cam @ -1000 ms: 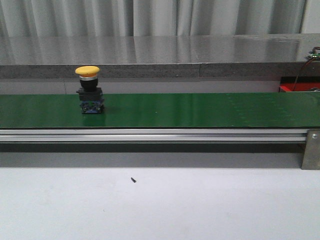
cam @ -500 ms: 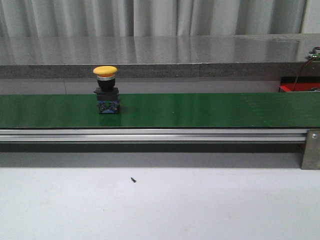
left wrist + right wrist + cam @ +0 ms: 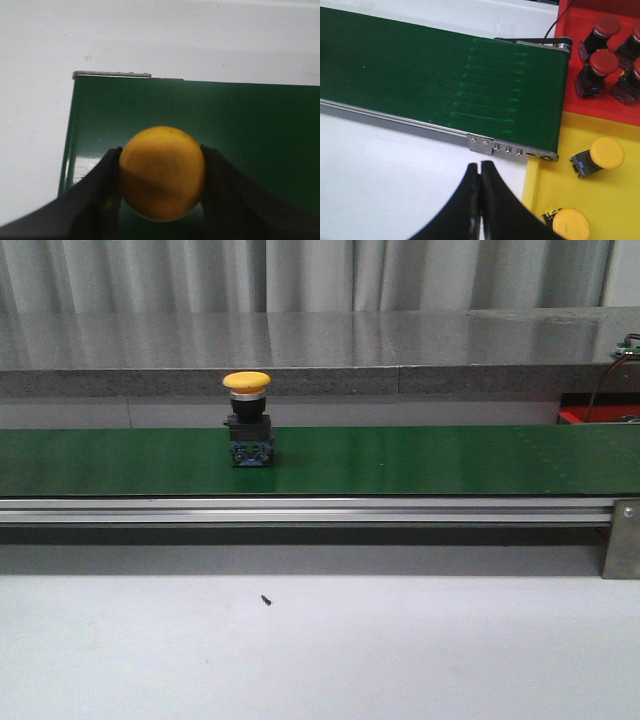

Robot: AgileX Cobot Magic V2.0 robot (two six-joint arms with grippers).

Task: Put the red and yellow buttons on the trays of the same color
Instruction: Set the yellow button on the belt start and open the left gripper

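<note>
- Fingers on my left side [image 3: 95, 195] pinch the cap of a yellow button [image 3: 162, 172] from both sides, above the end of the green belt [image 3: 250, 125].
- My right fingers [image 3: 470, 200] are pressed together and empty, over the counter [image 3: 380, 185] just beside the yellow tray [image 3: 620, 210].
- Done so far: several red buttons [image 3: 603, 62] stand in the red tray [image 3: 600, 107], and two tray-side yellow buttons [image 3: 605, 152] lie in the yellow tray.
- Left to do: a second yellow button [image 3: 248, 425] stands upright on the belt, at ten o'clock from the front view's centre, with the red tray at three o'clock.
- I judge sorting well begun but unfinished.
</note>
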